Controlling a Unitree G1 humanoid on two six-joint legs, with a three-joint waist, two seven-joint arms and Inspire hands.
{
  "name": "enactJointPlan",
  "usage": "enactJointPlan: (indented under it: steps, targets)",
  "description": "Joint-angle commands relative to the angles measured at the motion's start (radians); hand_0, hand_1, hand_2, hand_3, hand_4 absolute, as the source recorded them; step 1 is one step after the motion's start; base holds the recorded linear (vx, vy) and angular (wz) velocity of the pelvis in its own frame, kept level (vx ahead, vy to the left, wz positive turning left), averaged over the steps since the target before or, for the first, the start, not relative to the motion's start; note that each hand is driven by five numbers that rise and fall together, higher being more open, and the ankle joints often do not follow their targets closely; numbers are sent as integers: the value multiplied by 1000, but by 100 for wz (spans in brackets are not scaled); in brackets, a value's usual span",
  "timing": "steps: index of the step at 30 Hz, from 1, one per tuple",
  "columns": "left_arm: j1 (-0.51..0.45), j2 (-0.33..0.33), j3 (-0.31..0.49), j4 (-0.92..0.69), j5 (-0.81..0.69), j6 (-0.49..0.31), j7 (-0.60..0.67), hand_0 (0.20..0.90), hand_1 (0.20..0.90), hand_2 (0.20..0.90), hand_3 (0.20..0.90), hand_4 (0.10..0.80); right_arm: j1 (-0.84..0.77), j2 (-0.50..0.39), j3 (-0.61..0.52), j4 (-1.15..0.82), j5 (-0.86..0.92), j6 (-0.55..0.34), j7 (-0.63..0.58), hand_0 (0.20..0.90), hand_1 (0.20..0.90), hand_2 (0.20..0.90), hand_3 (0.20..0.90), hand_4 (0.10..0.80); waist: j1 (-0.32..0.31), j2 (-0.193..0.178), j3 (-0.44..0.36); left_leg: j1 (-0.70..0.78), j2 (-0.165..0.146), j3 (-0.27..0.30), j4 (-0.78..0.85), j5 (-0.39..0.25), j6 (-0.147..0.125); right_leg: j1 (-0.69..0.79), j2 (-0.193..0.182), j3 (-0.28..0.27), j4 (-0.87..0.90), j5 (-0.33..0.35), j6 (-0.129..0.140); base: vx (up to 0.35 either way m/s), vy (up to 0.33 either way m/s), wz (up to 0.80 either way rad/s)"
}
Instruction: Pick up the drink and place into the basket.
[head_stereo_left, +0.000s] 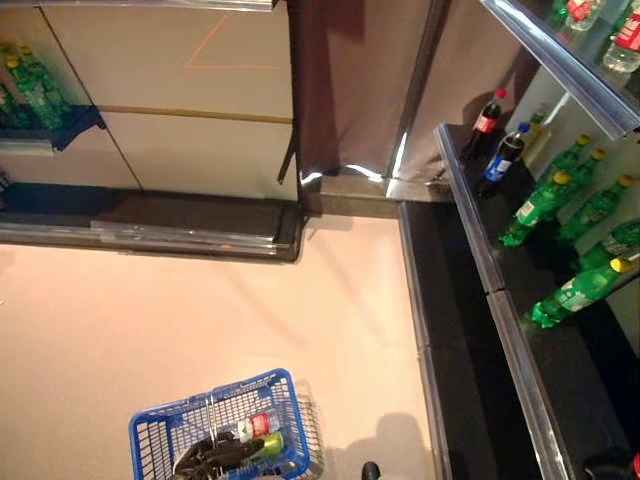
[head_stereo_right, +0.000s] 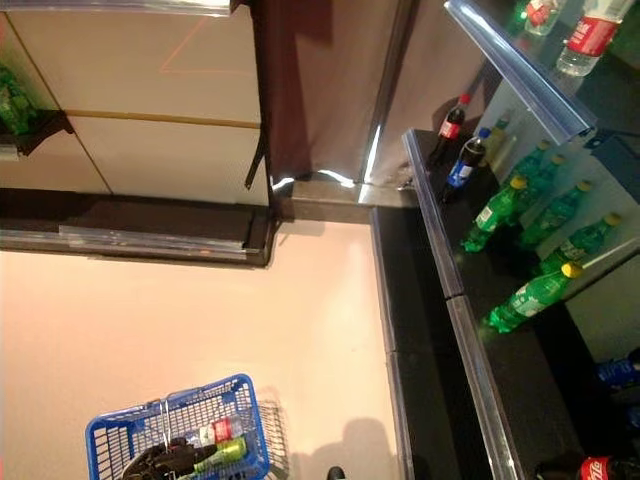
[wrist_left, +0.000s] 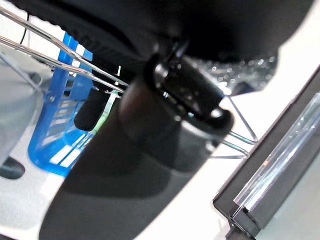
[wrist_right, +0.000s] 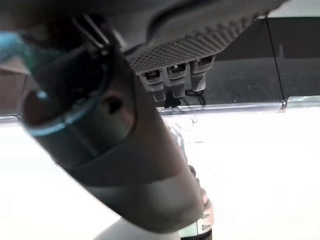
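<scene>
The blue basket (head_stereo_left: 160, 420) hangs low at the left, above the pale floor. My left hand (head_stereo_left: 215, 455) is shut on its thin wire handles (wrist_left: 50, 47); the hand's dark bulk is close up in the left wrist view (wrist_left: 165, 130). A green bottle (head_stereo_left: 268, 445) and a clear bottle with a red label (head_stereo_left: 258, 425) lie inside the basket. Green bottles (head_stereo_left: 575, 290) and dark cola bottles (head_stereo_left: 487, 122) stand and lie on the black shelf (head_stereo_left: 500, 300) at the right. My right hand (wrist_right: 115, 150) is open and holds nothing, above the floor.
An upper glass shelf (head_stereo_left: 560, 55) at the right carries more bottles. A low dark shelf base (head_stereo_left: 150, 235) runs along the back left wall, with green bottles (head_stereo_left: 35, 85) on a small shelf above it. Pale floor (head_stereo_left: 250, 320) lies between the shelves.
</scene>
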Motion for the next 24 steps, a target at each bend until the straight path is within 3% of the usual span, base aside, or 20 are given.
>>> enactJointPlan:
  steps: [1,5,9,11,13,16,20,24]
  targets:
    - [-59,33,41,-151,-71,-104,-99,300,300,300,200,100,-4,-51,3,8,21,-24,-4,900,900,900,900,800,42,-3,-5,-159,7,-68,85,79,13,-61,48,9,235,-72,-2,276,107,-2]
    - [-153,40,-47,-221,-104,-92,-61,300,300,300,200,100,-11,-9,59,-57,94,-22,-15,900,900,900,900,800,4,-23,43,-191,-33,-24,115,28,66,-227,34,51,367,-25,46,116,119,-57]
    - [-213,41,-90,-259,-108,-79,-39,300,300,300,200,100,-27,5,82,-86,142,-21,-26,900,900,900,900,800,-17,-27,68,-225,-37,34,96,31,76,-285,14,27,355,8,63,-110,103,-57]
    - [-245,41,-96,-282,-122,-89,15,300,300,300,200,100,-48,1,85,-111,125,-14,-23,900,900,900,900,800,-10,-25,89,-209,-12,165,55,29,68,-315,-71,-120,351,55,90,-230,218,-125]
    - [-235,42,-76,-275,-101,-89,37,300,300,300,200,100,-49,-3,80,-115,109,-6,-4,900,900,900,900,800,4,-22,85,-180,14,285,56,9,75,-281,-128,-253,380,43,89,-114,128,-216]
    - [-206,44,-56,-224,-62,-97,35,300,300,300,200,100,-28,-5,61,-113,168,-23,-1,900,900,900,900,800,5,-19,55,-138,-8,346,56,-45,96,-227,-139,-326,395,-9,80,-66,107,-185]
    - [-146,34,-14,-117,-16,-102,52,300,300,300,200,100,-10,1,-4,-79,145,-25,16,900,900,900,900,800,-11,-8,-9,-103,-45,387,31,-31,100,-150,-106,-308,314,-32,67,-42,26,-174]
    - [-94,33,26,-64,-24,-128,39,300,300,300,200,100,-23,-6,-26,-20,66,6,45,900,900,900,900,800,-11,0,-45,-89,-47,384,45,-25,93,-85,-108,-246,216,-21,61,-98,-123,-212]
